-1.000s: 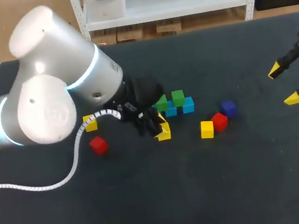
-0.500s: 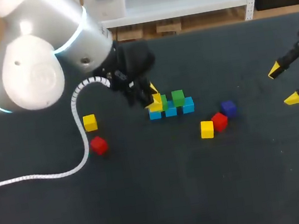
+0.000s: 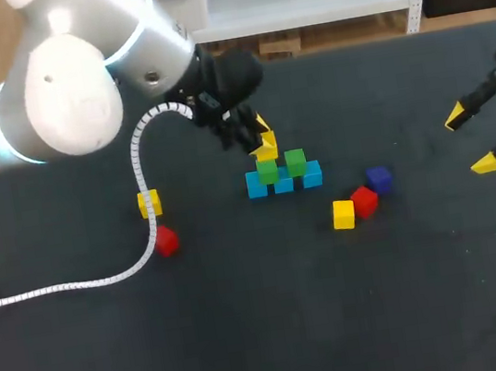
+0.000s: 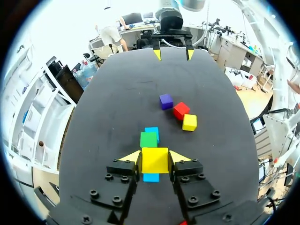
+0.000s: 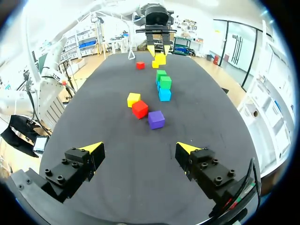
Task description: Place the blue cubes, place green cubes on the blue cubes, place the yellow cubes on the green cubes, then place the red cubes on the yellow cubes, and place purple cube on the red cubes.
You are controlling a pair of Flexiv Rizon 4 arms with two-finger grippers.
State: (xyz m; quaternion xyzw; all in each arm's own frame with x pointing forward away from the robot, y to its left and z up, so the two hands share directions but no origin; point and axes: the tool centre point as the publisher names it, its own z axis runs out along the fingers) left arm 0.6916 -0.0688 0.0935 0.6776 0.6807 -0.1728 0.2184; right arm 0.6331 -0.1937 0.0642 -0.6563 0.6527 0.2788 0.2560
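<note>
My left gripper [image 3: 261, 139] is shut on a yellow cube [image 4: 154, 160] and hangs just above the stack. That stack is a row of blue cubes [image 3: 283, 183] with two green cubes [image 3: 296, 161] on it. The left green cube [image 4: 148, 139] lies just ahead of the held cube. To the stack's right a yellow cube [image 3: 343, 214], a red cube [image 3: 364, 200] and a purple cube [image 3: 379, 178] lie on the table. Another yellow cube [image 3: 149, 203] and red cube [image 3: 166, 242] lie to the left. My right gripper [image 5: 140, 150] stands open and empty at the table's right, well short of the purple cube [image 5: 156, 119].
The left arm's white cable [image 3: 138, 165] loops down over the table [image 3: 279, 330] beside the left yellow and red cubes. The large left arm body [image 3: 64, 82] covers the far left part of the table.
My left gripper has lifted the yellow cube off the table in front of the stack and carried it up and away to above the green cubes. The right arm has stayed still.
</note>
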